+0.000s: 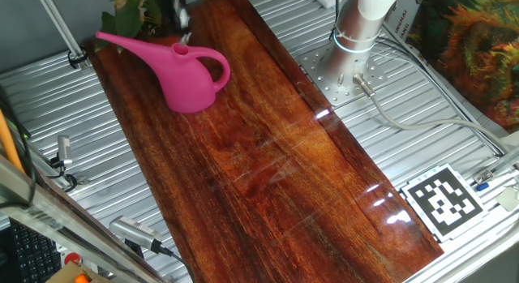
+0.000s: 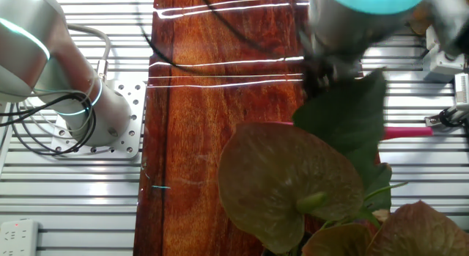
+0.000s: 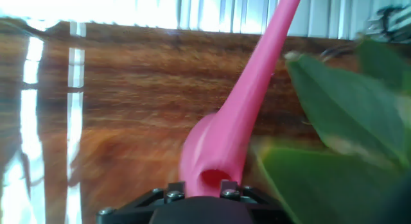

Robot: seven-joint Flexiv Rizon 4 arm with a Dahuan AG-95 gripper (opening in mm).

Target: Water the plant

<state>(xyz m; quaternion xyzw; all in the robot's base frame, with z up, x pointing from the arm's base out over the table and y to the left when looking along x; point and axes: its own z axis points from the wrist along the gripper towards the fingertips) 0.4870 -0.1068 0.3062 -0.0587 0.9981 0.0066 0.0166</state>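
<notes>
Leaves of the plant (image 2: 293,186) fill the foreground of the other fixed view, broad and dark, with the arm's wrist blurred just behind them. Past them a strip of the pink can (image 2: 407,131) shows on the wooden counter (image 2: 212,139).

Along the hand view the can (image 3: 221,147) sits directly ahead, its opening just beyond the camera housing and its spout running up and away; a green leaf (image 3: 340,121) crowds the right side. Both fingertips show there at the bottom edge, with a gap between them, so the pincer is spread.

From one fixed view the can (image 1: 190,76) stands upright at the far end of the counter (image 1: 284,169), spout pointing toward the plant (image 1: 130,15) at the corner. The pincer (image 1: 180,19) hangs blurred just above the can's top, near the handle.

Judged risks: the hand is moving, and a descent off-centre could knock the light can over or push it instead of catching the handle. The leaves lie close to the hand's path; brushing them could drag the plant. Once lifted, a loose hold may let the can swing and spill short of the pot.
</notes>
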